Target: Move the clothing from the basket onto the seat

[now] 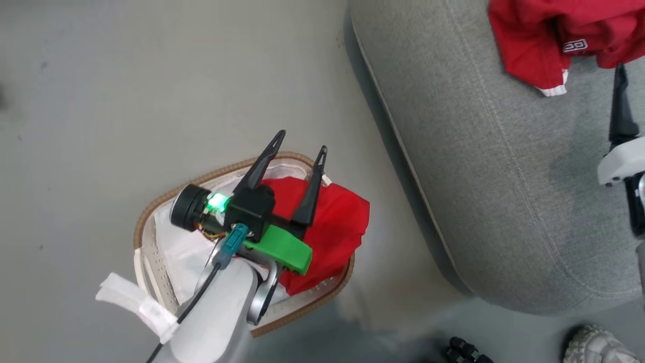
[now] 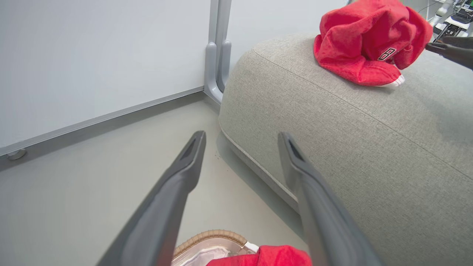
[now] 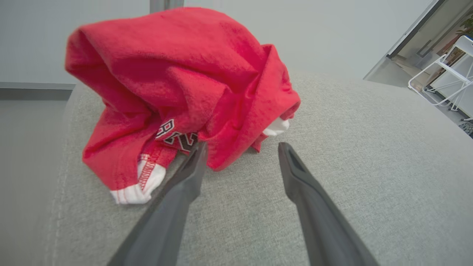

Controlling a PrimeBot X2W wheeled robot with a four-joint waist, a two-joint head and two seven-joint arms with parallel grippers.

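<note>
Floor [image 1: 126,91], pale grey, lies under everything, and a white wall [image 2: 92,55] closes it off in the left wrist view. Next in bulk is the seat [image 1: 504,176], grey woven fabric with a rounded edge and stitched seams, taking the right of the head view. The basket [image 1: 151,206] stands on the floor near it but apart from its edge. It is oval and brown-rimmed, with a white liner [image 1: 176,252] inside.

Clothing lies in two places. A first garment [image 1: 534,35] sits crumpled on the seat at the top of the head view, with a white cuff and a small logo showing. A second garment [image 1: 337,222] is in the basket, bunched against the side nearer the seat and draped over that rim.

The left arm [image 1: 221,312] slants up from the bottom edge of the head view, pale, with its wrist over the basket and a green bracket and a lit green lamp at the wrist. The left pincer [image 1: 301,141] hangs above the second garment, its two fingers spread wide with nothing between them and the tips past the basket's far rim.

The right arm [image 1: 622,164] enters from the right edge, over the seat. The right pincer [image 3: 242,146] is also spread and empty, held low above the cushion. One fingertip [image 3: 197,155] is at the first garment's hem; I cannot tell whether it touches.

A pale shoe [image 1: 597,345] shows at the bottom right corner.
</note>
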